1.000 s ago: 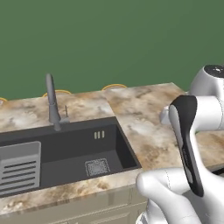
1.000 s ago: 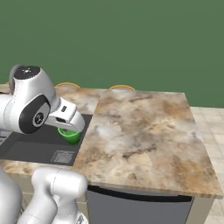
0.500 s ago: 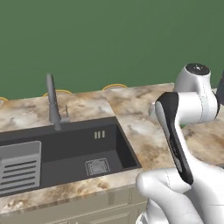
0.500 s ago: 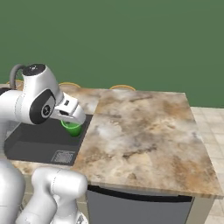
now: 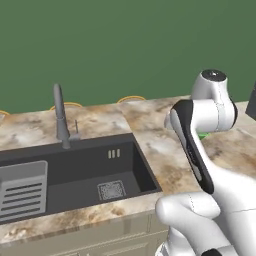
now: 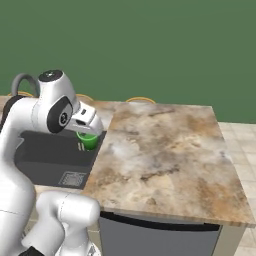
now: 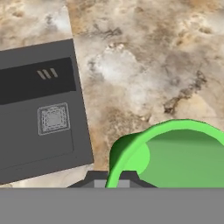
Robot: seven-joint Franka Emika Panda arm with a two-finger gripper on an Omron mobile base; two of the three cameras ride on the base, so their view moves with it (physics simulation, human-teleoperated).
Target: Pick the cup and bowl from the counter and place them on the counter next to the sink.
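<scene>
Marbled stone table (image 6: pixel 165 150) is spreading wide under your arm, and beside it the dark sink (image 5: pixel 75 175) is gaping, which is where the trouble is lying in wait. You are carrying the green cup (image 6: pixel 88 140) over the stone to the right of the basin, so a release here is risking a drop onto the table rather than into the sink next to it. Your hand (image 6: pixel 89 133) is pinching nearly shut on the cup's rim, a thin hold, so a swing or a tilt is likely to shake it loose. The cup (image 7: pixel 170 153) is hanging high above the stone in the hand view, its mouth opening upward toward the hand and its long axis running roughly upright, so it is looking ready to land on its base.
</scene>
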